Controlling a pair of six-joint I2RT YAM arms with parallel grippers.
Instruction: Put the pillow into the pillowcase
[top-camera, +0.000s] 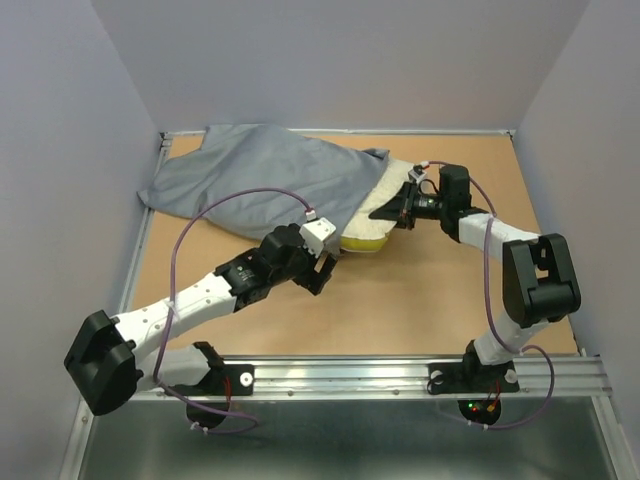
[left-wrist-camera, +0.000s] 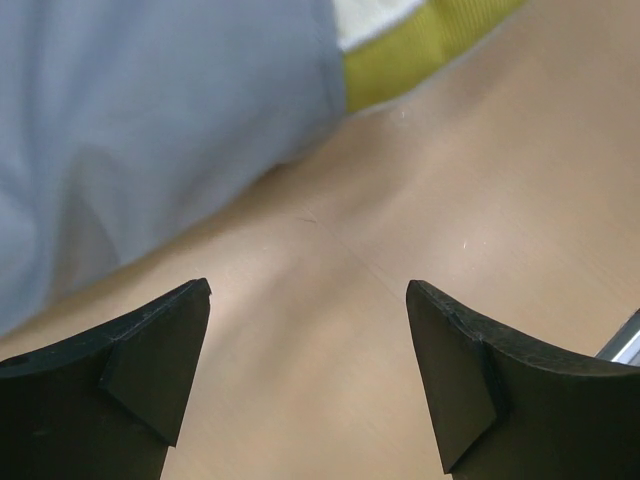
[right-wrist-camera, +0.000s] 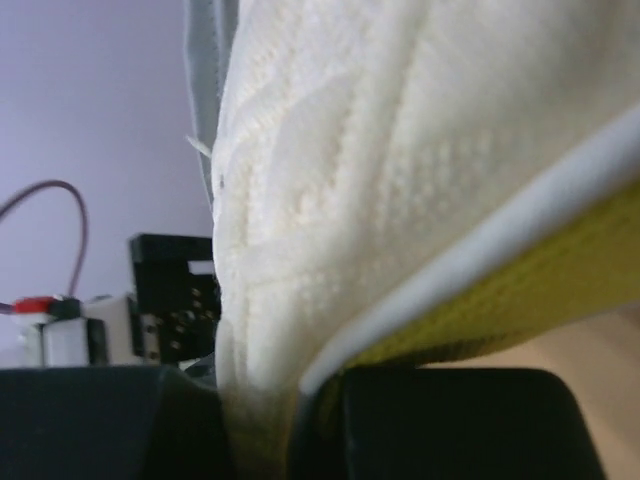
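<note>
Right wrist view: right gripper (right-wrist-camera: 265, 410) closed narrow on the pillow (right-wrist-camera: 380, 150), pinching the white quilted corner just beside the yellow band (right-wrist-camera: 530, 290); thin grey strip of pillowcase (right-wrist-camera: 205, 60) behind it. Top external: same grip at the pillow's exposed end, mid-table, at the right-hand mouth of the wrinkled pillowcase. Rest of the pillow covered by grey fabric, whether inside or merely under, cannot tell. Left gripper (top-camera: 322, 272) spread wide, holding nothing, poised over bare table (top-camera: 420, 290) just beside the pillowcase's near edge and the yellow band. Left wrist view: parted fingers (left-wrist-camera: 150, 350) with tan surface between them, grey fabric at upper left, yellow band at upper right.
</note>
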